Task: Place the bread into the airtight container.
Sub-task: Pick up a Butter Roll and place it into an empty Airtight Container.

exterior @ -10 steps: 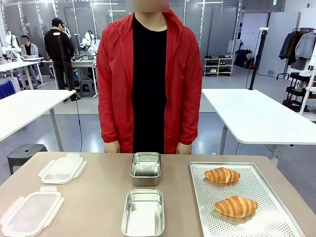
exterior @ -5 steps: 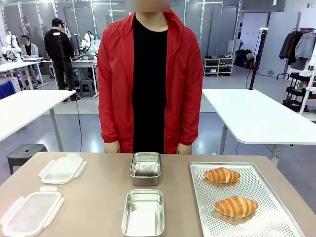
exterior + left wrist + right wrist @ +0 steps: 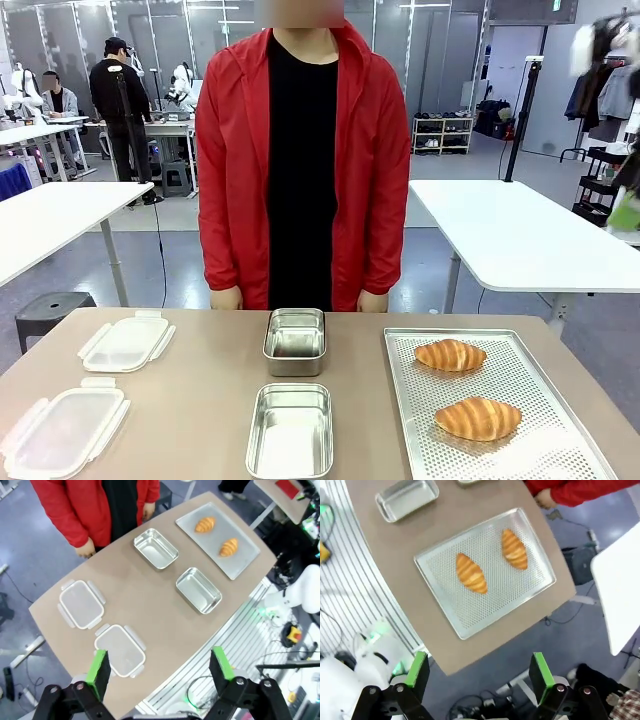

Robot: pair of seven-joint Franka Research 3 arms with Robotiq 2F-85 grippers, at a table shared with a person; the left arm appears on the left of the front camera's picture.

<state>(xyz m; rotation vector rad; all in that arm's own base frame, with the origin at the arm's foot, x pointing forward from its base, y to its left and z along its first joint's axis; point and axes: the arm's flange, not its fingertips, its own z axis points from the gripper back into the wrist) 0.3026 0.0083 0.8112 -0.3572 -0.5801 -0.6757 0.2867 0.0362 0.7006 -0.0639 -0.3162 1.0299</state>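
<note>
1. Since a second ago my right arm [image 3: 628, 170] has come into the front view as a blur at the right edge. Nothing on the table has shifted.
2. My right gripper [image 3: 479, 660] hangs high to the right of the perforated metal tray [image 3: 520, 587], jaws spread wide and empty.
3. My left gripper [image 3: 159, 657] is likewise spread and empty, high above the table.
4. The two golden croissants [image 3: 451, 355] [image 3: 478, 418] lie apart on the tray, outside any container.
5. Two rectangular steel containers [image 3: 295, 340] [image 3: 290, 430] stand left of the tray, with two clear plastic lids [image 3: 127, 343] [image 3: 62, 430] further left.

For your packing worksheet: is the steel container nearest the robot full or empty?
Empty: that container shows bare floor; both croissants lie on the tray.
</note>
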